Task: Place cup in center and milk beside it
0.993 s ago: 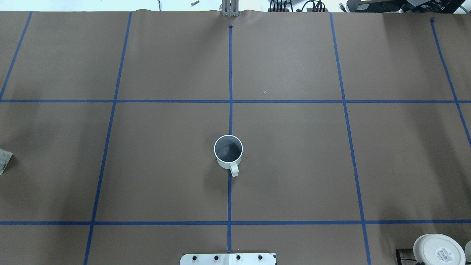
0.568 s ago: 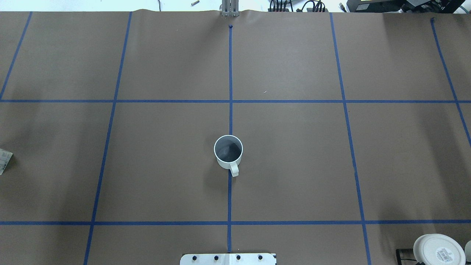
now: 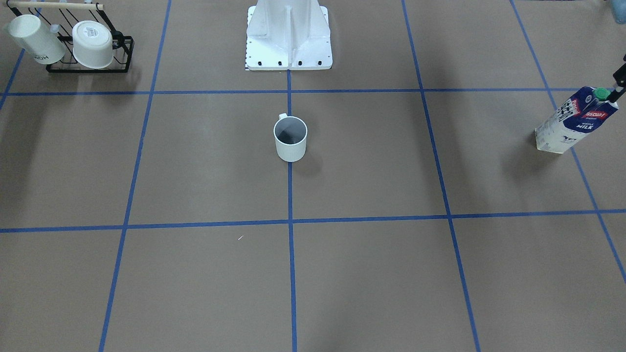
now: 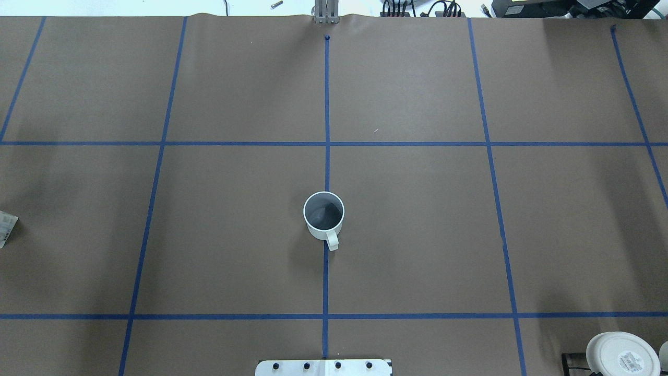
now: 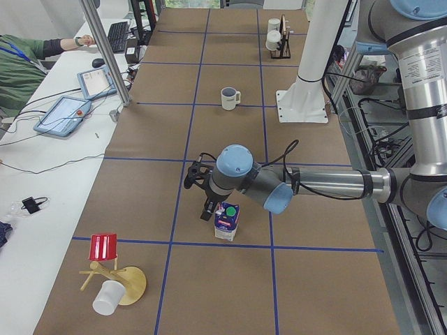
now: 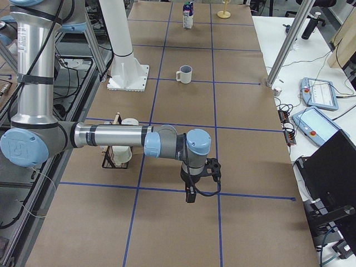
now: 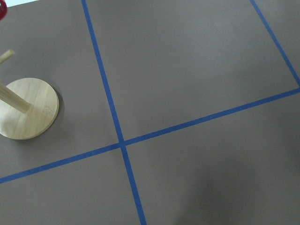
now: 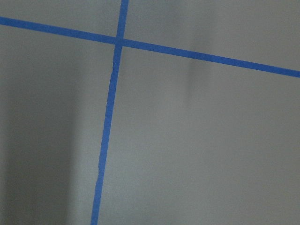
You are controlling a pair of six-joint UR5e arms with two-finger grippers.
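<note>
The small plain white mug (image 4: pixel 323 215) with a dark grey inside stands upright on the middle blue tape line (image 4: pixel 325 277) of the matte brown paper table cover (image 4: pixel 417 224). Its loop handle is turned toward the white robot base plate (image 4: pixel 323 367). The tall navy-blue and white milk carton (image 3: pixel 573 121) with a green screw cap stands well apart from the mug, far out on the robot's left. The left gripper (image 5: pixel 207 211) hangs right at the carton's top; whether its fingers clamp it cannot be told. The right gripper (image 6: pixel 191 194) hovers over bare paper not far from a black wire rack (image 3: pixel 88 70) holding two white cups (image 3: pixel 93 44), and its finger state cannot be told either
</note>
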